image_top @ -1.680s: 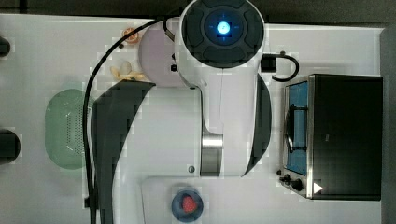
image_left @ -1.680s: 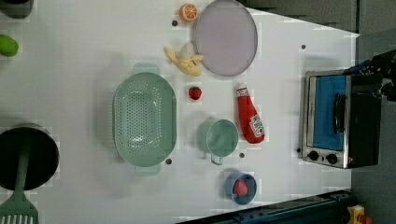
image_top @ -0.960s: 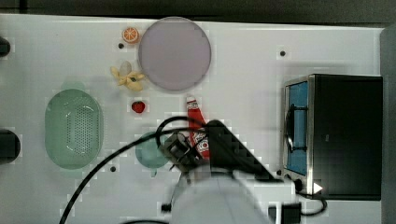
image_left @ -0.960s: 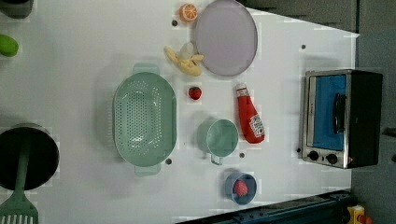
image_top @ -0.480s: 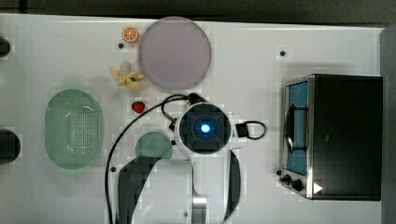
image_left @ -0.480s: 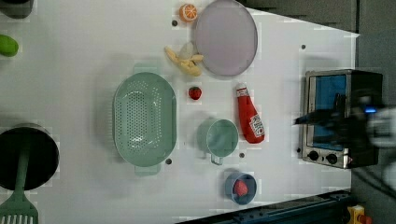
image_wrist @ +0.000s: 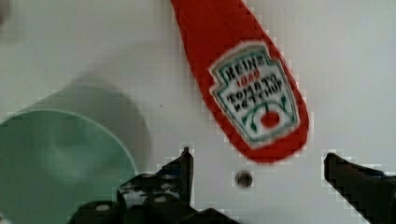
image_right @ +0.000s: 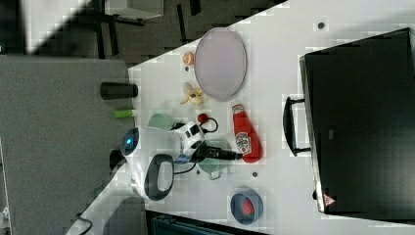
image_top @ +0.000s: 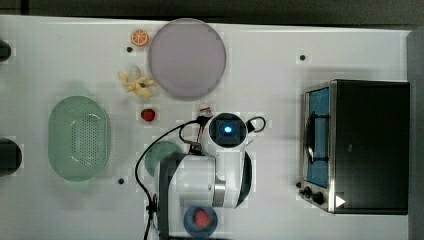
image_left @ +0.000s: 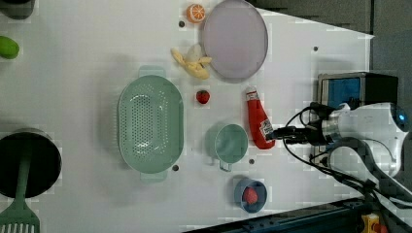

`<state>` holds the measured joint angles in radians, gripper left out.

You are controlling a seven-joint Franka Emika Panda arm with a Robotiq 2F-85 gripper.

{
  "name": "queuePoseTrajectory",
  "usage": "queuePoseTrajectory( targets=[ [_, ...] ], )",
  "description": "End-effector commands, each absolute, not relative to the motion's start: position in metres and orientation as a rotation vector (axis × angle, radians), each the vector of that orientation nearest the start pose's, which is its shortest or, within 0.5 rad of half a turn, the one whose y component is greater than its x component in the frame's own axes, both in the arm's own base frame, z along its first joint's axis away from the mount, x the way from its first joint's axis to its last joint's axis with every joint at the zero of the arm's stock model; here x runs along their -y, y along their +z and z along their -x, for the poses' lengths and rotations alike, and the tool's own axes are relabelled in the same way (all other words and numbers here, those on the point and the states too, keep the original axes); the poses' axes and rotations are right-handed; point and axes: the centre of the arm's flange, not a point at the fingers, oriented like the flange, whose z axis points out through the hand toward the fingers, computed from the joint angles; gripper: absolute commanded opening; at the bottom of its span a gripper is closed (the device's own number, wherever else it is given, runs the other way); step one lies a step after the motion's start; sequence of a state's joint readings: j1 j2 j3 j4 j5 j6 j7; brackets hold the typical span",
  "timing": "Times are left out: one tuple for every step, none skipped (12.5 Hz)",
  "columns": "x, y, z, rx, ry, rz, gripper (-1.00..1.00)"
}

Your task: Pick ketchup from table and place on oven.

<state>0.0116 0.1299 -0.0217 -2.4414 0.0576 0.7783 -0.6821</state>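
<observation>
Seemingly apart, fingers hang spread by the ketchup, mint cup beside.

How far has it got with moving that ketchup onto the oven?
Nothing is finished yet: the ketchup lies flat on the table. In hand: the open pincer hovers just past the bottle's wide end, not touching it. Left: gripping, lifting and setting it on the oven, whose top is bare.
</observation>
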Motion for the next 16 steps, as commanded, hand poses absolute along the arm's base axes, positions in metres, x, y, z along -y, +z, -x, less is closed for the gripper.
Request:
queuePoseTrajectory(
  targets=[
    [0.0, 0.235, -0.487, 0.257, 0.111, 3.104, 1.0],
    [0.0, 0.22, -0.488, 0.269, 0.099, 3.106, 1.0],
    [0.001, 0.205, -0.489, 0.267, 0.088, 3.109, 1.0],
    [0.0, 0.193, -0.489, 0.268, 0.076, 3.111, 1.0],
    [-0.001, 0.182, -0.489, 0.271, 0.069, 3.112, 1.0],
    [-0.001, 0.172, -0.487, 0.272, 0.08, 3.112, 1.0],
    [-0.003, 0.164, -0.484, 0.275, 0.104, 3.108, 1.0],
    [-0.003, 0.16, -0.483, 0.27, 0.116, 3.108, 1.0],
    [-0.004, 0.157, -0.482, 0.271, 0.125, 3.107, 0.93],
    [-0.008, 0.158, -0.483, 0.282, 0.12, 3.104, 0.69],
    [-0.009, 0.157, -0.482, 0.284, 0.123, 3.103, 0.43],
    [-0.008, 0.16, -0.483, 0.284, 0.114, 3.103, 0.24],
    [-0.009, 0.169, -0.489, 0.287, 0.08, 3.105, 0.24],
    [-0.009, 0.181, -0.491, 0.288, 0.056, 3.107, 0.24],
    [-0.009, 0.196, -0.492, 0.287, 0.041, 3.107, 0.24],
    [-0.009, 0.215, -0.491, 0.288, 0.039, 3.106, 0.24]
  ],
)
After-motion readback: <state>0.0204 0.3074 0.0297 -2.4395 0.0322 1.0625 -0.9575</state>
